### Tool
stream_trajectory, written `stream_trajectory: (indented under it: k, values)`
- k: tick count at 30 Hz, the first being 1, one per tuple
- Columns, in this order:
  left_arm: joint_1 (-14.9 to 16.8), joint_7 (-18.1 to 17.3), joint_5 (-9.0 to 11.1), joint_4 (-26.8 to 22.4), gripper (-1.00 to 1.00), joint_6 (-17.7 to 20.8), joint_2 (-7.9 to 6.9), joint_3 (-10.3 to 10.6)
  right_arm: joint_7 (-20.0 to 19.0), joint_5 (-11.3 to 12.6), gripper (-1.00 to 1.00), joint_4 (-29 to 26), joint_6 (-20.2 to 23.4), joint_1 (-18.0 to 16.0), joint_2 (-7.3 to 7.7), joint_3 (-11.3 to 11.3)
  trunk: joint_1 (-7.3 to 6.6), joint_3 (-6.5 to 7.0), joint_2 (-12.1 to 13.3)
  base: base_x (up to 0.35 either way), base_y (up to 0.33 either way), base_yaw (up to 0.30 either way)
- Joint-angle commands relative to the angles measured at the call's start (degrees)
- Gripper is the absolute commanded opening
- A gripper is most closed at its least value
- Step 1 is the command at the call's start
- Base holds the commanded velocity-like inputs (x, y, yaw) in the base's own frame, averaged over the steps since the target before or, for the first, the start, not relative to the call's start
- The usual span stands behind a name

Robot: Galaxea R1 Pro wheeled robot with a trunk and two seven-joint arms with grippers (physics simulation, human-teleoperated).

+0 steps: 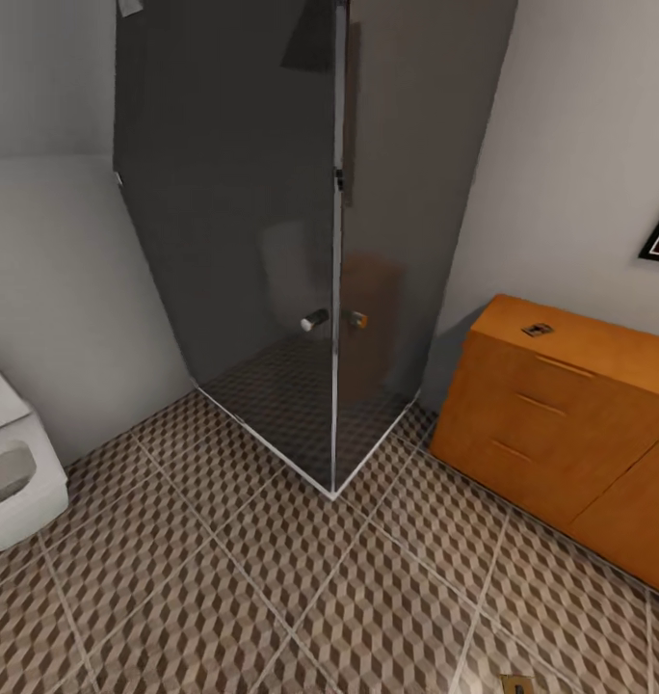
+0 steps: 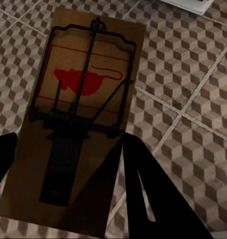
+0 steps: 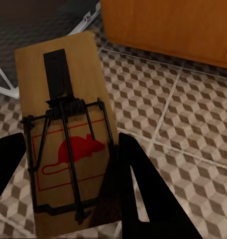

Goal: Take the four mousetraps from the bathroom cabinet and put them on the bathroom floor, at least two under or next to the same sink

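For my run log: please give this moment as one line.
left pincer: shut on mousetrap | right pincer: shut on second mousetrap | third trap: on cabinet

Three mousetraps: one on the cabinet [image 1: 561,414] top [image 1: 538,330]; one per gripper (left [image 2: 81,114], right [image 3: 68,144]); one toilet [image 1: 12,463].

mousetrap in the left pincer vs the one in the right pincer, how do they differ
The tan wooden mousetrap in the left pincer shows its red mouse print at the end away from the pincer; the tan wooden mousetrap in the right pincer has it at the pincer end. Behind the right one stands the orange-brown wooden cabinet. Both hang over cube-patterned floor tiles.
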State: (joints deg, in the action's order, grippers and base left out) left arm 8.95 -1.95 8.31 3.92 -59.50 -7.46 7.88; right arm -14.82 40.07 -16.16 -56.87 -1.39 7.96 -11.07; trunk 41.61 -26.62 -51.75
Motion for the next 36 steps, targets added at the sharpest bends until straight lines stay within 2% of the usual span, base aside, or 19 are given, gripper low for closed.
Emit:
stream_trajectory:
  k: [1,8,26,36]
  values:
    - [0.10,0.02,0.41,0.21,-1.00,-0.26,0.04,0.47,-0.29,0.63,-1.00,0.01,-0.17,-0.01,0.04,-0.33,-0.01,-0.06,-0.05,-0.161,0.228,0.289]
    - [0.10,-0.06,0.40,0.21,-1.00,-0.26,0.90,0.47,-0.29,0.63,-1.00,0.03,-0.17,-0.01,0.04,-0.34,-0.01,-0.06,-0.05,-0.054,0.084,0.289]
    - [0.10,-0.07,0.44,0.21,-1.00,-0.26,0.95,0.47,-0.29,0.63,-1.00,-0.01,-0.17,-0.01,0.04,-0.35,-0.01,-0.06,-0.05,-0.001,0.236,0.289]
    - [0.10,-0.07,0.44,0.21,-1.00,-0.26,0.95,0.47,-0.29,0.63,-1.00,0.00,-0.17,-0.01,0.04,-0.34,-0.01,-0.06,-0.05,0.000,0.047,0.289]
